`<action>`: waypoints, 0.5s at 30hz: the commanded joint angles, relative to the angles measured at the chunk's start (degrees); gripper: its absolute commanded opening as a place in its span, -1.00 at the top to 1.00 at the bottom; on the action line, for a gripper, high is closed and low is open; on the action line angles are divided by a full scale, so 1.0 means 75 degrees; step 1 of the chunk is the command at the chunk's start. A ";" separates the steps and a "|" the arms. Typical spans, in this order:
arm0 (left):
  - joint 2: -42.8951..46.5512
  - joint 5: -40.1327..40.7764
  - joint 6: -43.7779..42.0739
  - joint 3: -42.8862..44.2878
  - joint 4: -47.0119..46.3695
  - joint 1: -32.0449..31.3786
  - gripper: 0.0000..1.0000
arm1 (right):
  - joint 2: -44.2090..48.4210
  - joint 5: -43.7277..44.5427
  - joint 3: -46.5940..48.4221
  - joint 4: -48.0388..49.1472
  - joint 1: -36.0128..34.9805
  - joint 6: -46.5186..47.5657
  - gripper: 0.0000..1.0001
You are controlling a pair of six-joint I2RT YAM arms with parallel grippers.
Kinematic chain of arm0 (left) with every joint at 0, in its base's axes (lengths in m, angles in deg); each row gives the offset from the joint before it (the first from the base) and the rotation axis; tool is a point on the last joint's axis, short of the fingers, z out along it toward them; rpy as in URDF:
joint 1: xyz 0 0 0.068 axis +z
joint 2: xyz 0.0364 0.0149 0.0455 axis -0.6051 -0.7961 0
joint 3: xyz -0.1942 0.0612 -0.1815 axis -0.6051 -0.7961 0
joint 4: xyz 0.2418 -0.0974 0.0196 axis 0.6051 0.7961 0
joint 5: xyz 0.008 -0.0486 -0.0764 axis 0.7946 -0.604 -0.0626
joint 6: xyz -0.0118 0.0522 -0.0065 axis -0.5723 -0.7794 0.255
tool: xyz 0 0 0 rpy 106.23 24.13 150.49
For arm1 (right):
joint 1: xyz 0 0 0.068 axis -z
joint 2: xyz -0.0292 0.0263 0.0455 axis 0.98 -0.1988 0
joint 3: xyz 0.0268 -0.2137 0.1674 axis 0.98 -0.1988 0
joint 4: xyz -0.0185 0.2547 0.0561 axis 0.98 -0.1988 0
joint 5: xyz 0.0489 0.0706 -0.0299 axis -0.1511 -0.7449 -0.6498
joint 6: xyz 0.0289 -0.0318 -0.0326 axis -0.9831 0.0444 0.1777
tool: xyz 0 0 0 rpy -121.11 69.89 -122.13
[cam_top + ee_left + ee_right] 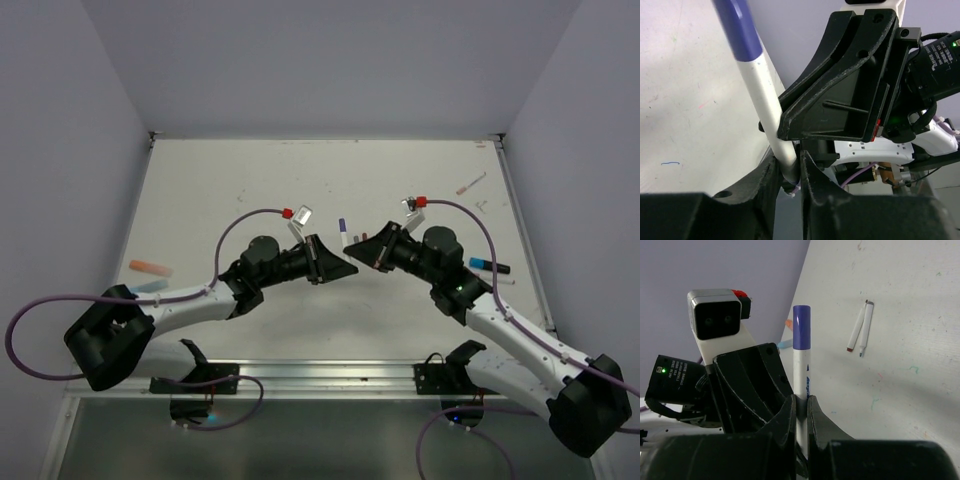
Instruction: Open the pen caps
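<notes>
A white pen with a purple cap (343,226) stands tilted above mid-table, where both grippers meet. My left gripper (338,268) is shut on the lower end of its white barrel (762,100); in the left wrist view my gripper (790,167) pinches it, with the purple cap (737,25) on the pen at top. My right gripper (358,252) is shut on the same barrel; in the right wrist view it (801,402) clamps the barrel (801,372) below the purple cap (801,327). The cap sits on the pen.
A salmon marker (150,267) and a pale blue marker (150,286) lie at the left. A black marker with a blue cap (488,266) lies at the right, and a pink pen (470,183) at the far right. Two thin white pens (861,330) lie on the table.
</notes>
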 commanded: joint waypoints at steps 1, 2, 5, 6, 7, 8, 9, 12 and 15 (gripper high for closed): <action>-0.0046 0.0135 -0.0012 0.0361 -0.0402 -0.0035 0.61 | 0.0192 0.0155 -0.0072 0.0369 -0.0063 -0.0120 1.00; -0.0104 0.0123 -0.0024 0.0384 -0.0378 -0.0035 0.77 | 0.0215 0.0155 -0.0084 0.0370 -0.0075 -0.0132 1.00; -0.0198 -0.0005 0.0000 0.0455 -0.0401 -0.0035 1.00 | 0.0309 0.0108 -0.0061 0.0311 -0.0087 -0.0039 1.00; -0.0187 -0.0064 0.0000 0.0408 -0.0402 -0.0035 1.00 | 0.0344 0.0166 0.0044 0.0218 -0.0087 0.0055 1.00; -0.0152 -0.0087 0.0011 0.0373 -0.0402 -0.0035 1.00 | 0.0379 0.0236 0.0126 -0.0154 -0.0087 0.0241 0.92; -0.0094 -0.0099 0.0012 0.0315 -0.0402 -0.0035 1.00 | 0.0415 0.0307 0.0220 -0.0320 -0.0087 0.0359 0.77; -0.0023 -0.0123 0.0023 0.0163 -0.0402 -0.0035 1.00 | 0.0473 0.0377 0.0429 -0.0461 -0.0075 0.0569 0.51; 0.0165 -0.0298 0.0012 -0.0060 -0.0355 -0.0035 1.00 | 0.0392 0.0694 0.0968 -0.1047 -0.0075 0.0980 0.18; 0.0399 -0.0380 -0.0012 -0.0318 -0.0297 -0.0035 1.00 | 0.0054 0.0706 0.1449 -0.1365 -0.0075 0.1379 0.10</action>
